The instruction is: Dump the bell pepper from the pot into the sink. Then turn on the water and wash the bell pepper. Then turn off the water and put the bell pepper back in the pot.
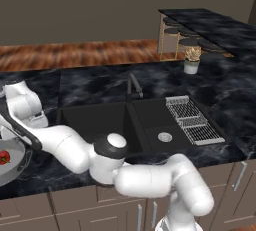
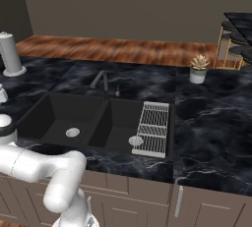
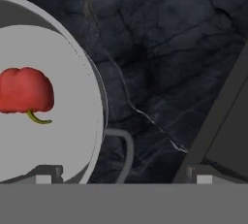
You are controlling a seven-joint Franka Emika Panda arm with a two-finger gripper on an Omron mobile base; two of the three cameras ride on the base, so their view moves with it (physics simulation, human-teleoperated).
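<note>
Fingers [image 3: 121,178] stand wide apart at the bottom of the hand view, one tip over the pot's pale inside, the other over the dark rim of the sink, and they hold nothing. Between them lies the side handle [image 3: 125,152] of the pot [image 3: 72,136], a thin grey loop that sticks out from the rim. The bell pepper [image 3: 25,91] rests inside the pot, near the middle, loose and on its side with a green stem.

I judge the pot stiff and rather heavy for its width, with smooth metal that can slip; the handle or the rim beside it is the sensible place to take hold. The pepper is light and will roll easily when the pot tips.

From the left base camera one sees the pot at the far left edge of the table, just beside the sink [image 1: 100,120], with the faucet [image 1: 134,86] behind the basins and a drying rack [image 1: 194,120] over the right basin. On the right base side both silver drains are plain to see.
</note>
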